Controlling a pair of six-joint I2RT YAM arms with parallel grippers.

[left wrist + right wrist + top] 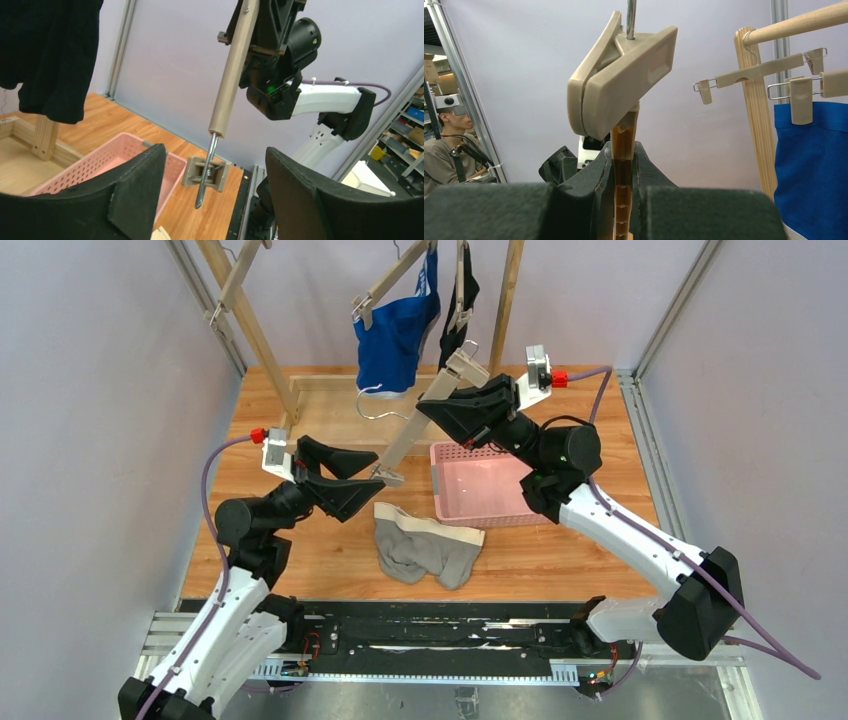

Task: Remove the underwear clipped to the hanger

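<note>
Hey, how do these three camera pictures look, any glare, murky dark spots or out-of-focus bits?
Top external view: sharp, evenly lit, with a pale sheen inside the pink basket. Left wrist view: the black underwear is a near-featureless dark mass. Right wrist view: the right gripper is soft and blurred, while the hanger it grips is crisp.

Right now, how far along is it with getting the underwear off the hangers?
One done: the grey briefs lie on the table, free. In hand: the right hand grips the empty hanger, the open left hand by its lower clip. Left: the blue briefs and black briefs, both clipped on the rail.
</note>
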